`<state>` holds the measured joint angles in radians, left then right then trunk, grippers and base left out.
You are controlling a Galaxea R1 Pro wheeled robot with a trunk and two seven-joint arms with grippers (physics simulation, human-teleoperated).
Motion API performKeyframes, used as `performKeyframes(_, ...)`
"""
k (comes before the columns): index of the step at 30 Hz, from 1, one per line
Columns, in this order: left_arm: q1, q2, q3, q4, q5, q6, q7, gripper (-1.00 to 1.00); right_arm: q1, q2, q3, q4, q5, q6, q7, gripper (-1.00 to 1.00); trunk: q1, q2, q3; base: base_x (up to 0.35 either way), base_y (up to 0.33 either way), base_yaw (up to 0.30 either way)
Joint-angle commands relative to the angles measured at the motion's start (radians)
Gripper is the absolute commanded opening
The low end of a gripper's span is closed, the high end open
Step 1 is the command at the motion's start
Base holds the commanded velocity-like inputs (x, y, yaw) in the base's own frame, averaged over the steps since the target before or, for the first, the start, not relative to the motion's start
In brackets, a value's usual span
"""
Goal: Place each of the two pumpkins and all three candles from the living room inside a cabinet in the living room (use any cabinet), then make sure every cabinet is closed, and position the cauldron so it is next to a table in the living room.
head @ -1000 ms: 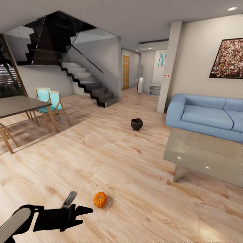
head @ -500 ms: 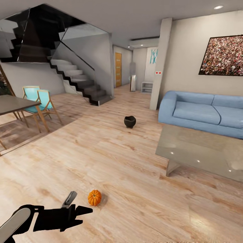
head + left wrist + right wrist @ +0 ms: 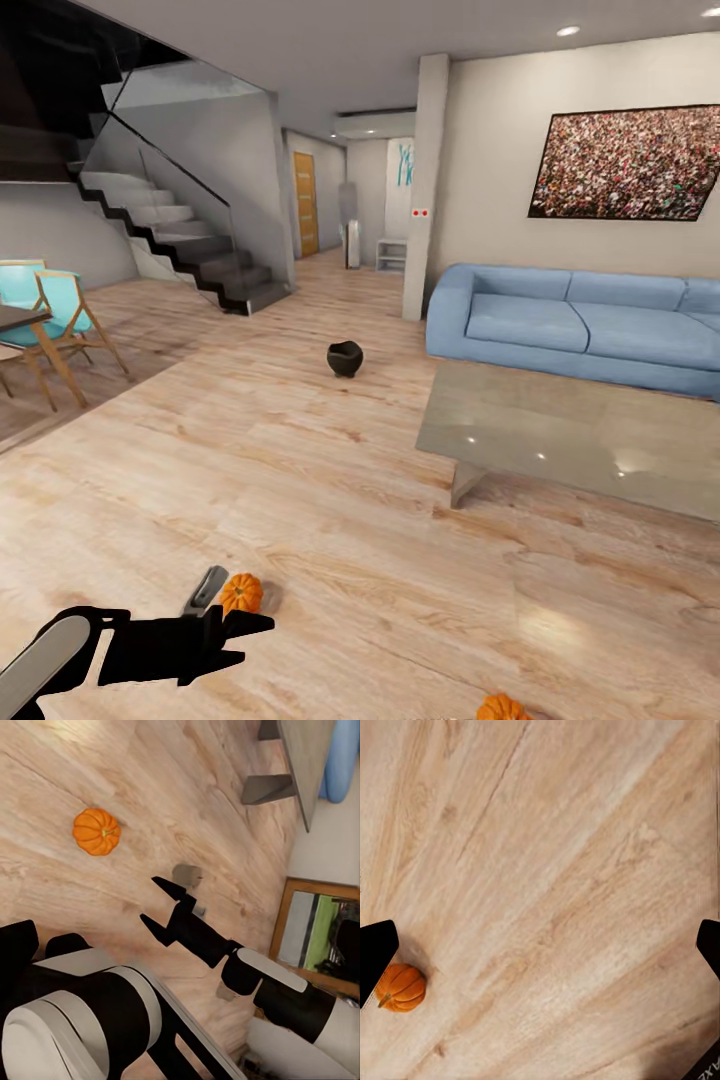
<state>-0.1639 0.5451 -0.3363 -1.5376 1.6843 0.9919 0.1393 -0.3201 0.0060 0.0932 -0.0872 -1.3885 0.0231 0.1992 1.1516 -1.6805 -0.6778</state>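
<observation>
I have the left claw (image 3: 262,622) low over the plank floor (image 3: 330,500), its two fingers parted and holding nothing. One pumpkin (image 3: 241,593) sits on the floor just beyond its tips. The second pumpkin (image 3: 502,708) lies on the floor at the bottom edge of the head view, well apart from the first.

From the left wrist camera I see the right claw (image 3: 159,902), fingers spread and empty, above the floor with a pumpkin (image 3: 97,831) lying nearby. From the right wrist camera, the dark fingers (image 3: 375,952) stand wide apart at both sides of the frame, and a pumpkin (image 3: 401,987) rests on the floor beside one of them, not between them.

The cauldron (image 3: 345,358) stands upright on open floor, off the far left corner of the bench (image 3: 560,430) and clear of it. The blue sofa (image 3: 580,325) runs behind the bench's far edge.
</observation>
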Motion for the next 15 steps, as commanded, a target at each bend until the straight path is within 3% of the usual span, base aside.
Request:
performKeyframes(1,0.0,0.001,0.0,-0.001,0.011,0.001,0.01,1.0,-0.001,0.0,0.008,0.001,-0.01,0.001,0.003,1.0,0.0,0.0,-0.001,0.0,-0.002,-0.277)
performKeyframes(15,0.0,0.0,-0.001,-0.001,0.011,0.001,0.01,1.0,-0.001,0.0,0.008,0.001,-0.01,0.001,0.003,1.0,0.0,0.0,-0.001,0.0,0.0,-0.279)
